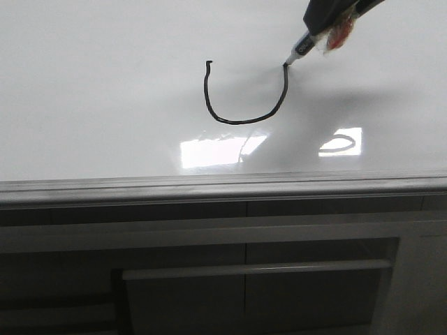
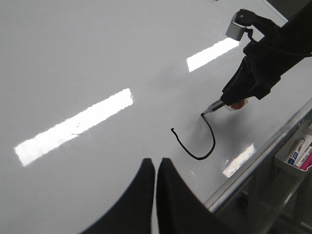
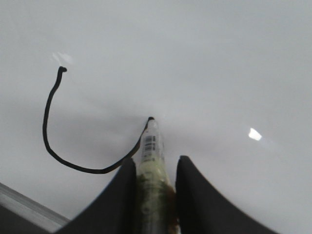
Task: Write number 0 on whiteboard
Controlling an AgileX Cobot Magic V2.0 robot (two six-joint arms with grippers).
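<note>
The whiteboard (image 1: 84, 84) fills the upper half of the front view. On it the number 0 (image 1: 237, 121) is a thin black U-shaped line, open at the top, with a small hook at its upper left. My right gripper (image 3: 156, 160) is shut on a marker (image 3: 151, 146), whose tip touches the line's upper right end (image 1: 285, 65). From the front, this gripper (image 1: 328, 24) enters at the top right. My left gripper (image 2: 155, 161) is shut and holds nothing; it hovers over the board, short of the line (image 2: 197, 157).
A grey metal edge strip (image 1: 223, 187) runs along the board's near side. Below it is a dark cabinet with drawer fronts (image 1: 251, 286). Bright light reflections (image 1: 220, 150) lie on the board. A tray with spare markers (image 2: 297, 151) hangs beyond the board's edge.
</note>
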